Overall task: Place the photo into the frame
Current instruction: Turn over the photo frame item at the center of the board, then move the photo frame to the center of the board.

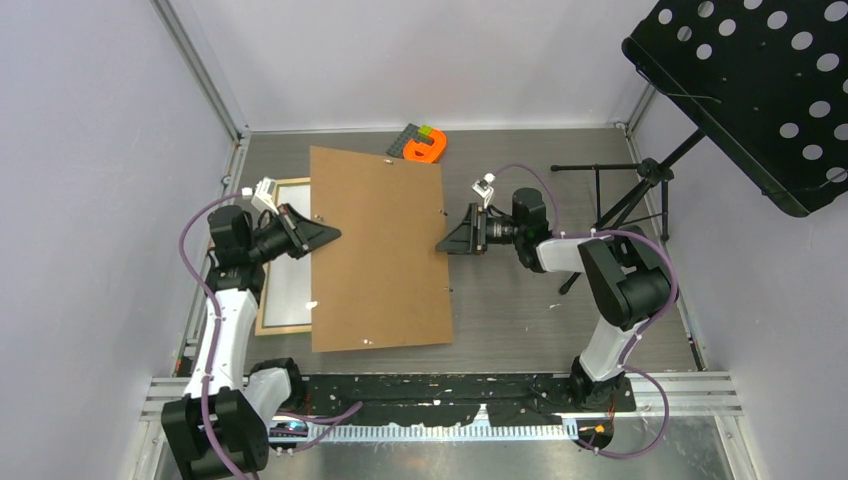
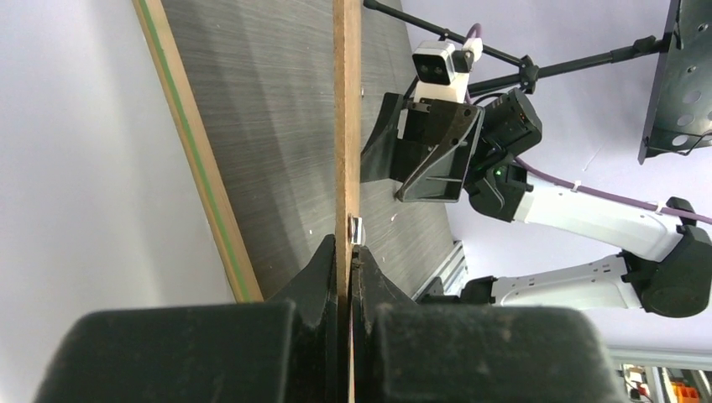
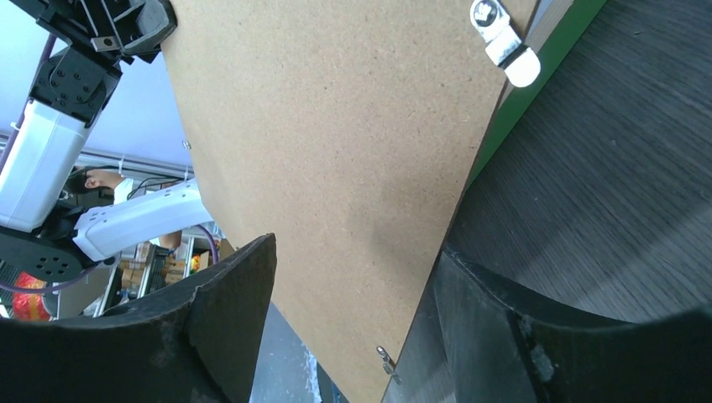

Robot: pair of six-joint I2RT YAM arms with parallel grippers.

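Left wrist view: left end effector (image 2: 347, 252) clamped on the thin edge of the matte brown backing board (image 2: 346, 126). Opposite, the right end effector (image 3: 357, 248) stands wide, straddling its far edge.

Brown backing board (image 3: 336, 168) sits between spread fingers (image 3: 227, 327).

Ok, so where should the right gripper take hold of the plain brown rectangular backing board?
Its right long edge, near mid-length, coming from the right with a finger on each face. The brown backing board is a thin flat sheet, the left gripper pinches the opposite edge, and the open right gripper straddles that edge.
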